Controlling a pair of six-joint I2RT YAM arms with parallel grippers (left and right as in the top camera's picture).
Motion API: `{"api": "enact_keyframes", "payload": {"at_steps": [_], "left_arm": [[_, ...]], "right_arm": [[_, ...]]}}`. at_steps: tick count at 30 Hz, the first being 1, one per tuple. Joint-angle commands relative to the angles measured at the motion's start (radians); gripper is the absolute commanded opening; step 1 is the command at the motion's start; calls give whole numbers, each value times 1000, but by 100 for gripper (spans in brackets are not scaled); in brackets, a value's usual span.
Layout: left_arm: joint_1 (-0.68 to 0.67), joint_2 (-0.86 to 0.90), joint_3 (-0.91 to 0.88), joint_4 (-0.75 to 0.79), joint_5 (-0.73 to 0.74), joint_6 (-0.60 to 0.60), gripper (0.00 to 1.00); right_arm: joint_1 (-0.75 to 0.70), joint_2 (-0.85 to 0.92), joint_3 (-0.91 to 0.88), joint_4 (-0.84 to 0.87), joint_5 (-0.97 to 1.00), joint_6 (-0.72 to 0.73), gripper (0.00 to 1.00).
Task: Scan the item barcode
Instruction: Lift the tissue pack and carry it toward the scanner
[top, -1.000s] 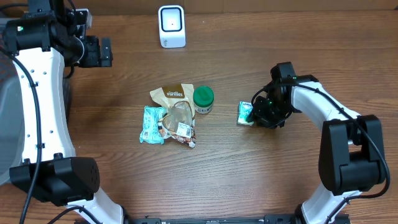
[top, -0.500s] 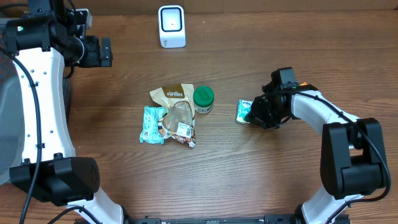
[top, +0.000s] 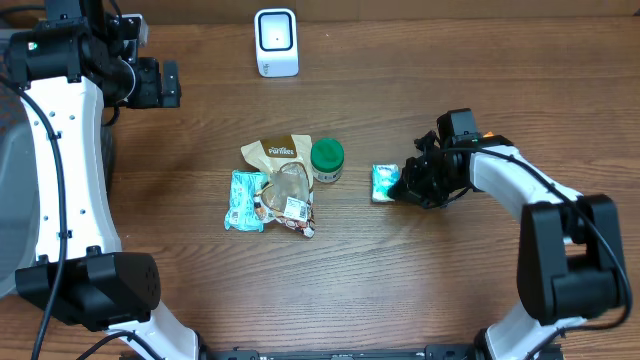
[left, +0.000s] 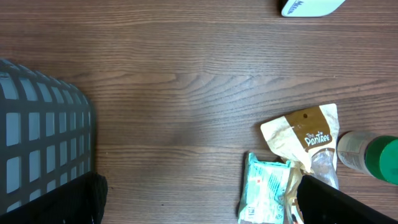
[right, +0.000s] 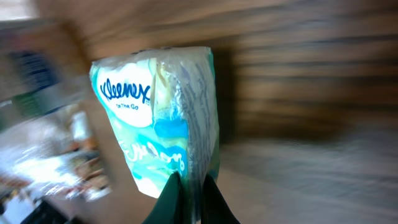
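A teal and white Kleenex tissue pack (top: 383, 183) is the item, right of the table's middle. My right gripper (top: 403, 186) is shut on its edge; the right wrist view shows the pack (right: 158, 118) pinched by its seam at the gripper (right: 191, 186), and the view is blurred. No barcode shows on it. The white barcode scanner (top: 276, 42) stands at the back, with its base just visible in the left wrist view (left: 311, 6). My left gripper (top: 170, 84) hangs open at the back left, nothing between its fingers (left: 62, 199).
A brown snack pouch (top: 275, 153), a green-lidded jar (top: 327, 158) and a teal packet (top: 246, 200) lie in a cluster at the middle. A grey basket (left: 37, 137) sits at the left edge.
My right gripper has shut on the tissue pack and carried it a little to the left. The left arm has not moved.
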Motion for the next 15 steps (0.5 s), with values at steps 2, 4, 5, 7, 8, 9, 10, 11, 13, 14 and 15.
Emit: {"api": "enact_keyframes", "payload": {"at_steps": [2,4,5,7,8,9,10,11,13,14,15], "left_arm": [[0,8,9,1,-5,20,100],[0,8,9,1,-5,20,99],[0,8,9,1,-5,20,100],[0,8,9,1,-4,20,99],[0,8,9,1,-5,20,100],[0,8,9,1,-5,20,100],[0,8,9,1,-4,20,99],[0,8,9,1,-5,20,100],[0,8,9,1,-5,20,100],[0,8,9,1,-5,20,100],[0,8,9,1,-5,20,100]], "right_arm": [[-13,-182,53,5,-156,-35,4],[-31,-239,53,5,-206,-35,4],[-41,-266,53,5,-237,-35,4],[-61,-306,53,9,-313,-35,4],[-69,-318,53,14,-352,-35,4],[-77,-327,53,25,-405,-35,4],[-84,-332,53,55,-509,-27,4],[-89,-332,53,74,-575,-23,4],[-89,-330,52,119,-668,21,4],[-89,-330,52,146,-700,61,4],[-89,-330,52,174,-725,103,4]]}}
